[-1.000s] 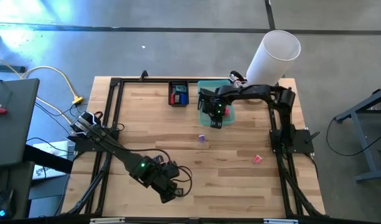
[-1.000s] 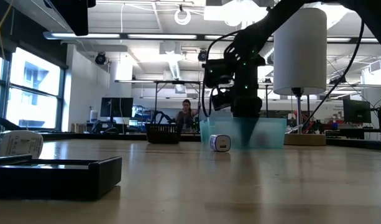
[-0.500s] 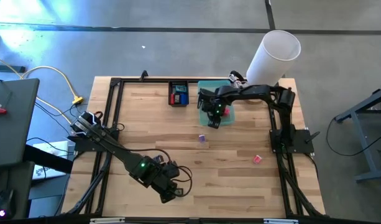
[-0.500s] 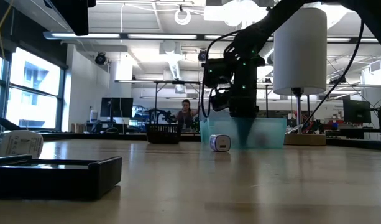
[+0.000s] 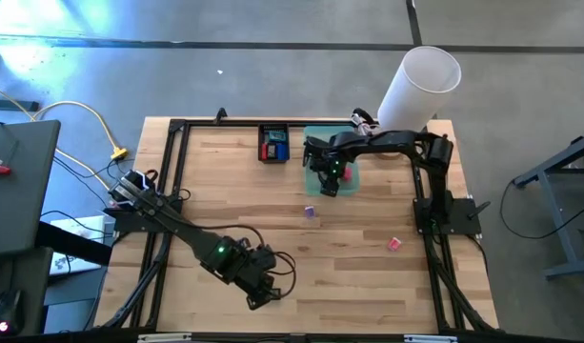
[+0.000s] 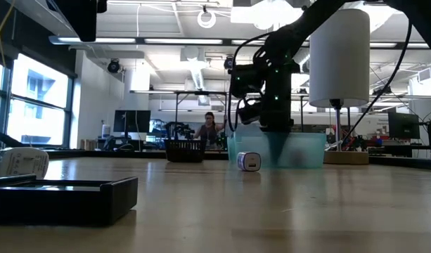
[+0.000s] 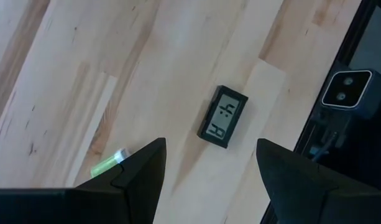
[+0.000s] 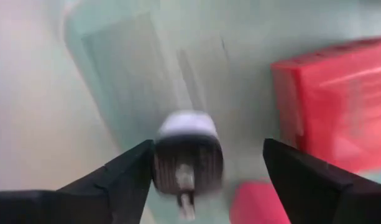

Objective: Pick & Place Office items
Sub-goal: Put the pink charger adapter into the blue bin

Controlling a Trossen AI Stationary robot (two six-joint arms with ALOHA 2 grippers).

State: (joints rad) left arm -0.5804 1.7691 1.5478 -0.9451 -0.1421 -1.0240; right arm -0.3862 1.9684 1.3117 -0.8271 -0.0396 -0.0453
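The right gripper (image 8: 206,165) hangs over the teal tray (image 5: 353,177), and its fingers have just spread apart: a second ago they were much closer together. Between them, a small black-and-white piece (image 8: 187,155) sits loose in the tray, touching neither finger. That reads as a drop just made, one more office item delivered.

Beside it in the tray lie a red block (image 8: 330,102) and a smaller red piece (image 8: 252,202), three items in view there.

On the tabletop (image 5: 368,276), two pieces remain in the high view: a purple one (image 5: 310,211) mid-table and a pink one (image 5: 393,244) near the right arm's base. The black tray (image 5: 273,144) holds a red and a blue item.

The left gripper (image 7: 209,165) waits with fingers open above a small black display (image 7: 223,116); a green piece (image 7: 109,163) lies just beside one finger.
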